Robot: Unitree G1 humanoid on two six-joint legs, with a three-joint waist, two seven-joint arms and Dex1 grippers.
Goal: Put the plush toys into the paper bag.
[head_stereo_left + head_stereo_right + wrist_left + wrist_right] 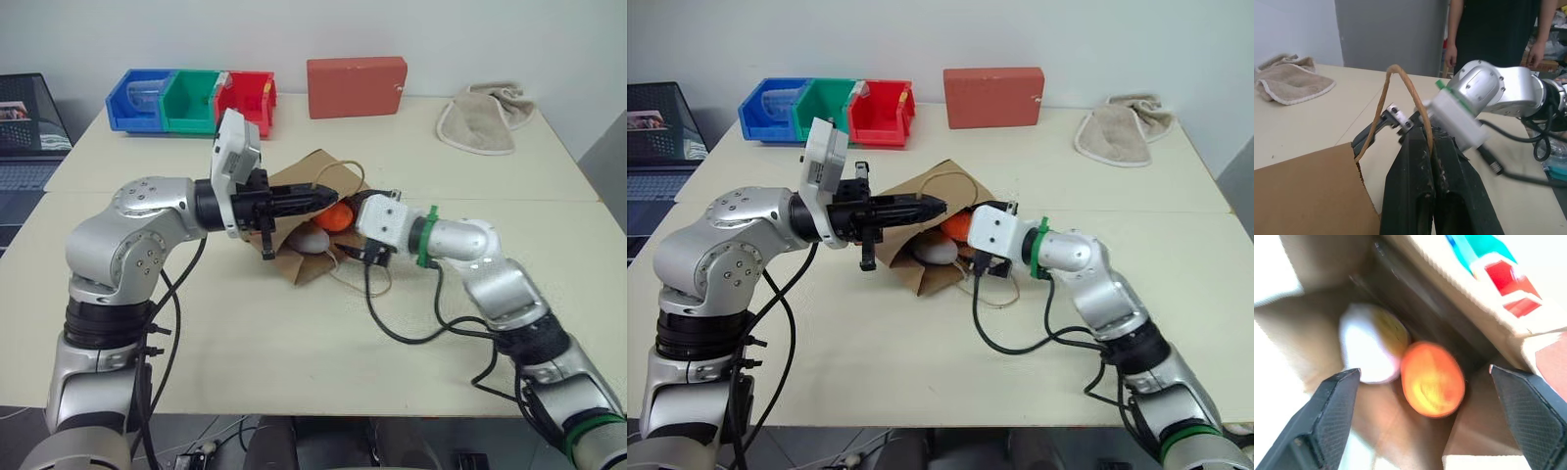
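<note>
Pincer, left [318, 196]: fingers pressed together on the paper bag's thin tan loop handle [1396, 78]; it points level across the desk toward the robot's right, holding the bag's mouth up. In the left wrist view the handle arches over the closed black fingers [1420, 186].
Pincer, right [1425, 377]: fingers spread wide, nothing between them; it sits at the bag's mouth, aimed inside. Its white wrist housing [389, 223] lies just beside the bag's right edge.
Paper bag [294, 181]: brown kraft, lying on its side near the middle of the desk, mouth toward the right arm, between the two pincers.
Egg plush [1371, 350]: white with a yellow face, inside the bag on its lower wall.
Carrot plush [1432, 379]: orange, inside the bag, touching the egg; blurred in the right wrist view. Leaves cannot be made out.
Desk [294, 362]: pale, two surfaces joined by a seam.
Far edge: blue, green and red bins [191, 98] in a row, red rectangular box [356, 86] beside them, beige towel [485, 119] toward the right corner.
Left of desk: laptop [29, 137].
Beyond the desk: person in dark clothing [1493, 34], standing.
</note>
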